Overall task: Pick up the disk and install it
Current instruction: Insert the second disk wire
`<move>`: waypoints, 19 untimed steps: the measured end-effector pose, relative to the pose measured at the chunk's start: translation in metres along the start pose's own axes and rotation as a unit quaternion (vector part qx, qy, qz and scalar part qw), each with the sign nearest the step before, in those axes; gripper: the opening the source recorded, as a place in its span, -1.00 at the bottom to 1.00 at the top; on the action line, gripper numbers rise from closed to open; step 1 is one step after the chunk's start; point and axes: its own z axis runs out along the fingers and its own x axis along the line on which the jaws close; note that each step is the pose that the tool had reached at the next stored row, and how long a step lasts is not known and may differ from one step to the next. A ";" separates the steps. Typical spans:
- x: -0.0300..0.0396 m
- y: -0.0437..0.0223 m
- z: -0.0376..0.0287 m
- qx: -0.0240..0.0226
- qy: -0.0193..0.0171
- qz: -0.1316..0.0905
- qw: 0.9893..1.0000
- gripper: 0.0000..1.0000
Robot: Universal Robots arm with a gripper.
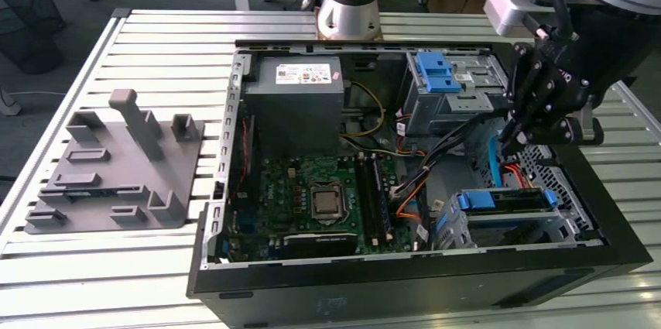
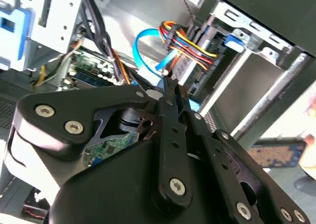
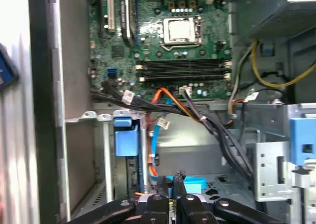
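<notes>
Exterior view: tool (image 1: 516,142) lowered into the open computer case (image 1: 413,282) at the exterior view's right, just above the disk (image 1: 503,202) seated in the near-right bay.

Second wrist view: linkages close together over a blue cable (image 2: 148,51).

First wrist view: fingertips (image 3: 173,180) pressed together, gripping nothing visible. Best kept vertical, clear of cables, pushing squarely.

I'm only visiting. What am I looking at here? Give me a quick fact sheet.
setting: open computer case on a slatted table
gripper: hangs inside the case, above the drive cage
disk: blue-framed, lying in the drive cage, apart from the gripper
inside: motherboard, grey power supply
beside case: grey fixture
</notes>
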 end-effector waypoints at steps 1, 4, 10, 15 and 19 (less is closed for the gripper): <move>0.0012 -0.0001 0.0001 -0.001 -0.009 0.000 1.000 -0.68; 0.0067 -0.0004 0.0020 -0.002 -0.024 0.000 1.000 -0.68; 0.0224 -0.0014 0.0116 -0.002 -0.027 0.000 1.000 -0.68; 0.0313 -0.0019 0.0154 -0.002 -0.027 0.000 1.000 -0.68; 0.0366 -0.0023 0.0163 -0.002 -0.027 0.000 1.000 -0.68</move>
